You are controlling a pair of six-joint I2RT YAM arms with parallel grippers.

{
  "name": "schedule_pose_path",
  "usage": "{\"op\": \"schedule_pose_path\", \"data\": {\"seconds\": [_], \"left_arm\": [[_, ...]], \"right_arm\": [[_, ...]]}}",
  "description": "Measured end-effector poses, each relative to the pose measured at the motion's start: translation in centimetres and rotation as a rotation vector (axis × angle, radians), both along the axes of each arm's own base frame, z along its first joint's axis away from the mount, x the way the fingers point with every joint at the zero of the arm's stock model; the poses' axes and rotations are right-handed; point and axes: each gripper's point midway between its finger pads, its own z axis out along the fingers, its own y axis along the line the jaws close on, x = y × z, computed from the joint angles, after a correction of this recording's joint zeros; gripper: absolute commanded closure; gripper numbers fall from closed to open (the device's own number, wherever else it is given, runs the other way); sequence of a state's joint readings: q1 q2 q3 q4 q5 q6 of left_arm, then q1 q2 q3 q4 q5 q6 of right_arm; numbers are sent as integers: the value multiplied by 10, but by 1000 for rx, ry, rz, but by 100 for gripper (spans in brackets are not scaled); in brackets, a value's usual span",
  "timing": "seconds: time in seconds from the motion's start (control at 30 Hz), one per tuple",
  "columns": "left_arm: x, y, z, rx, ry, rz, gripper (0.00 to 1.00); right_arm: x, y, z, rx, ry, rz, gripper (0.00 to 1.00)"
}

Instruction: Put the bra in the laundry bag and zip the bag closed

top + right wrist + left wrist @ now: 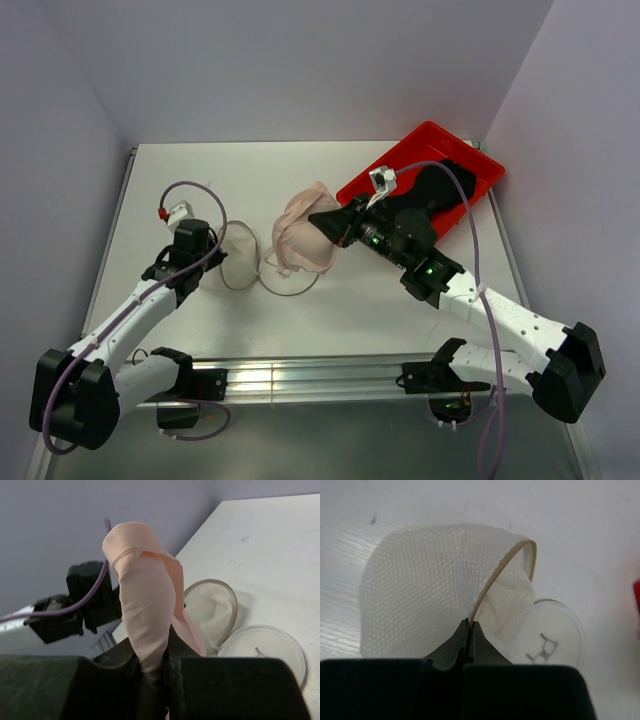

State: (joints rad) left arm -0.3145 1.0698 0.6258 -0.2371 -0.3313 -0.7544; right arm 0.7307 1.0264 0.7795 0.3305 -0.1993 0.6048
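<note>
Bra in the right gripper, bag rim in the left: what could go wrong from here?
1. The left gripper pinches the laundry bag at one spot of its rim, and the mouth faces sideways; the bra may push the bag away rather than enter.
2. The right gripper holds the bra as a bulky fold; part could hang over the rim and foul the zip.

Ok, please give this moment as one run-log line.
left gripper: shut on bag rim | right gripper: shut on bra | bra: outside bag, near its mouth | lid: open, flat on table
</note>
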Motion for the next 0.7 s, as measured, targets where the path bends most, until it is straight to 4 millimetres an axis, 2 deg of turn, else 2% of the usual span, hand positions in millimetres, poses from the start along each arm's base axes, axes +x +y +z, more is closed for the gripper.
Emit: {"op": "schedule_pose_path", "data": {"seconds": [0.1,0.2,0.43,0.53,0.63,0.7], "left_arm": [[-4,-16,0,-83,-19,-56,100],[-8,-35,11,-190,-64,-119,100],[-15,-67,60,-389,-227,-233,100],[-18,-73,67,-428,-256,-260,100],[-21,-76,59,-449,-245,-271,100],[-24,-77,52,-459,-230,-273,100]], "right_arm": [[13,2,-4,31,36,-52,100],[26,5,-3,76,58,-113,100],[40,22,-6,160,89,-200,100],[48,31,-17,185,121,-230,100],[53,44,-39,187,161,-244,100],[54,57,-60,164,193,-238,100]]}}
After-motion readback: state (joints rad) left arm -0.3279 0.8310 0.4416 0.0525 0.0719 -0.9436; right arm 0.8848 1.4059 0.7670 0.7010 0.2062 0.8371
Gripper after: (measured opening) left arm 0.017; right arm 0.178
